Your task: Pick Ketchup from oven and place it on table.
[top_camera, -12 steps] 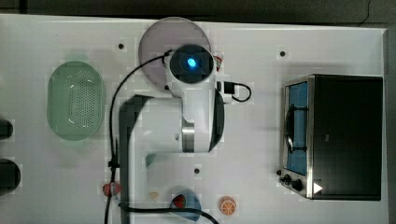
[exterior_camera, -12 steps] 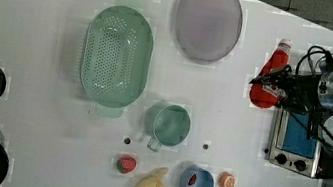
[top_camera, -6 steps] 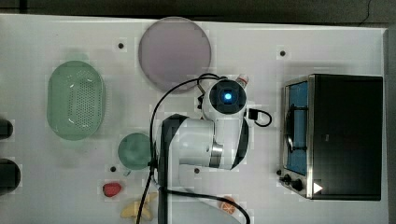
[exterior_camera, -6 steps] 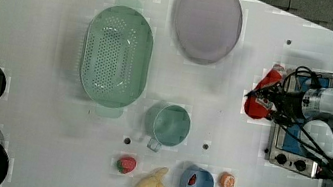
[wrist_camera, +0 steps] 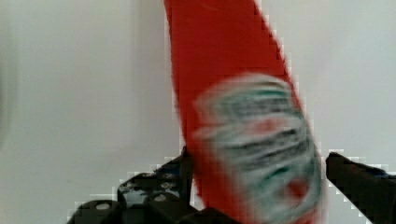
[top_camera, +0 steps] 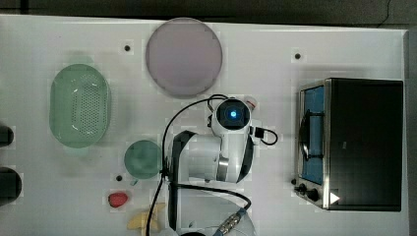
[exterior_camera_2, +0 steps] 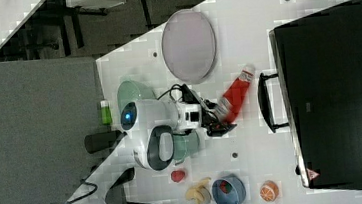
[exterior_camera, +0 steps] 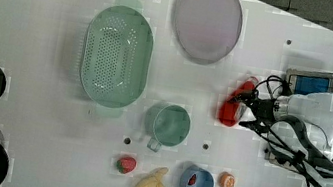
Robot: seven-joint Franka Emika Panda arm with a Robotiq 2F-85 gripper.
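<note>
- The black two-fingered gripper (wrist_camera: 258, 156) had its fingers (wrist_camera: 348, 175) spread apart on either side of the bottle's broad bottom end. One finger lay against the red side, and the other stood just off the label with a sliver of white between.
- The slim red squeeze bottle of ketchup with a white label (exterior_camera_2: 234, 99) was out on the large white tabletop (top_camera: 275, 49). It was slanted low over the table's middle part, with its small white cap pointing away from the gripper (exterior_camera_2: 219, 116). Whether it rested fully on the surface could not be told.
- In the left view the bottle (exterior_camera: 234, 107) was just beside the gripper (exterior_camera: 243, 113) and apart from the oven.
- The round pale-purple plate (top_camera: 183, 56) lay near the cap end, towards the table edge at the top view's top.
- The small boxy toaster oven with a black top and blue-tinted glass door (top_camera: 364, 142) stood against the table edge at the top view's right. Its handle faced the bottle.
- A green cup (top_camera: 142, 158) sat beside the white arm's elbow.
- A blue bowl (exterior_camera: 197, 183) and an orange slice (exterior_camera: 226, 180) lay along the edge at the left view's bottom.
- A red strawberry (top_camera: 118, 199) and a yellow banana (top_camera: 142, 221) lay by the same edge.
- A pale-green perforated colander (top_camera: 79, 105) sat well apart, towards the edge at the top view's left.
</note>
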